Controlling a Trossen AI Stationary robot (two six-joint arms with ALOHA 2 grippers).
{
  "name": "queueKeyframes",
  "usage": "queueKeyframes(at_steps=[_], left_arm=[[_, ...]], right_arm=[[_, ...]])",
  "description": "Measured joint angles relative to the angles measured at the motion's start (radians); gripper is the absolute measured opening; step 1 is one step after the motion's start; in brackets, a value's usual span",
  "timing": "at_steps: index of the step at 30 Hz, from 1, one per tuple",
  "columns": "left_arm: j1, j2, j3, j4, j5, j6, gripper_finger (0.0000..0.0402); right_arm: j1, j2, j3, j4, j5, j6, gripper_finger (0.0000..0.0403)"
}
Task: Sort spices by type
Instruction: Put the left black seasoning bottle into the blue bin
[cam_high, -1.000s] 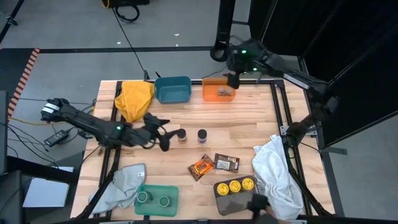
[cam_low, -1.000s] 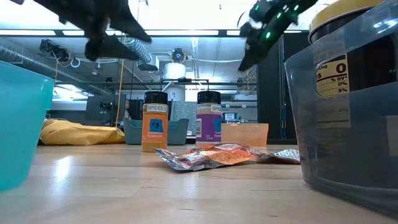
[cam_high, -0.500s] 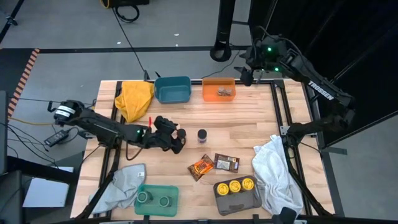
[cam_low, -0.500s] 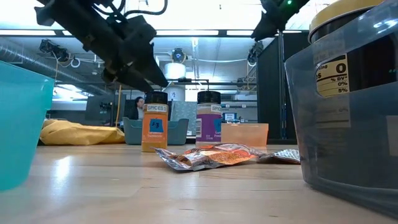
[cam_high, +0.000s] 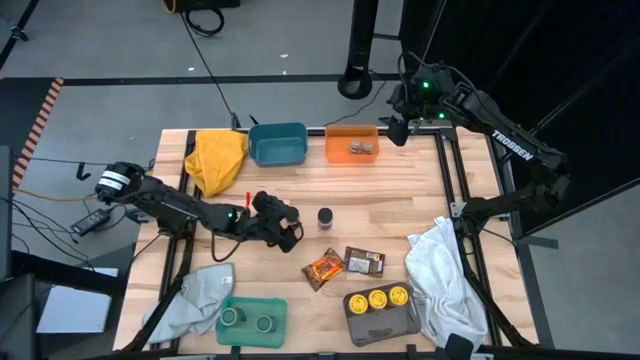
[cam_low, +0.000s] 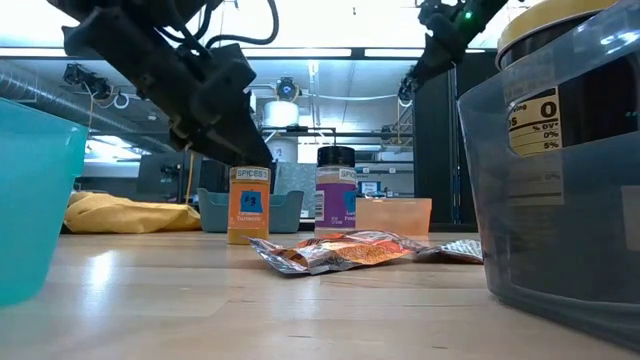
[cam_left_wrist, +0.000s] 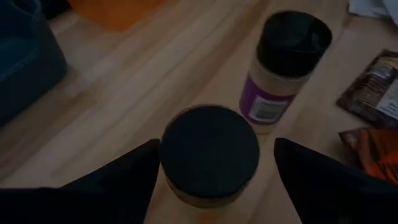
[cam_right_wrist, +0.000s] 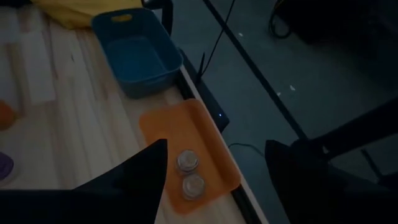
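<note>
My left gripper (cam_high: 285, 227) is open and low over the orange-labelled, dark-lidded jar (cam_low: 249, 205). In the left wrist view its fingers stand on either side of the jar's lid (cam_left_wrist: 209, 152), with a gap showing on one side. A purple-labelled dark-lidded jar (cam_high: 325, 217) stands upright just to its right. An orange packet (cam_high: 324, 267) and a brown packet (cam_high: 364, 262) lie flat nearer the front. My right gripper (cam_high: 398, 130) is open and raised at the far edge, right of the orange tray (cam_high: 340, 155), which holds two jars (cam_right_wrist: 186, 163).
A grey tray (cam_high: 385, 322) near the front holds three yellow-lidded jars; a green tray (cam_high: 278, 318) holds two green-lidded ones. A blue bin (cam_high: 278, 143) and a yellow cloth (cam_high: 218, 155) sit at the far edge. A white cloth (cam_high: 445, 275) lies right, a grey cloth (cam_high: 190, 300) front left.
My left gripper has moved toward the table's right and come down over the orange-labelled jar, so its fingers now flank the lid. My right gripper has risen from over the orange tray and drawn off toward the table's right far corner.
</note>
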Motion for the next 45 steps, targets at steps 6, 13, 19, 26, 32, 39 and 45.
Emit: queueKeyframes(at_steps=[6, 13, 19, 26, 32, 39, 45], left_arm=[[0.007, 0.002, -0.001, 0.000, -0.021, 0.001, 0.0270], [0.026, 0.001, -0.010, 0.009, 0.010, -0.010, 0.0191], [0.039, 0.001, -0.004, 0.023, 0.021, -0.053, 0.0189], [0.079, 0.003, 0.128, -0.062, -0.017, -0.074, 0.0189], [0.155, 0.003, 0.297, -0.257, -0.115, -0.078, 0.0193], [0.287, 0.001, 0.444, -0.438, -0.234, -0.081, 0.0195], [0.441, 0.002, 0.461, -0.520, -0.234, -0.103, 0.0196]], right_arm=[[0.000, 0.000, 0.000, 0.002, 0.000, 0.015, 0.0274], [0.000, 0.000, -0.001, 0.002, 0.000, 0.015, 0.0271], [0.000, -0.001, -0.001, 0.001, -0.001, 0.016, 0.0258], [0.000, -0.028, -0.001, 0.001, 0.000, 0.006, 0.0247], [-0.002, -0.058, -0.001, -0.002, -0.001, -0.027, 0.0249], [-0.002, -0.097, -0.001, -0.017, -0.001, -0.021, 0.0243], [-0.002, -0.122, -0.001, -0.054, -0.001, -0.009, 0.0244]])
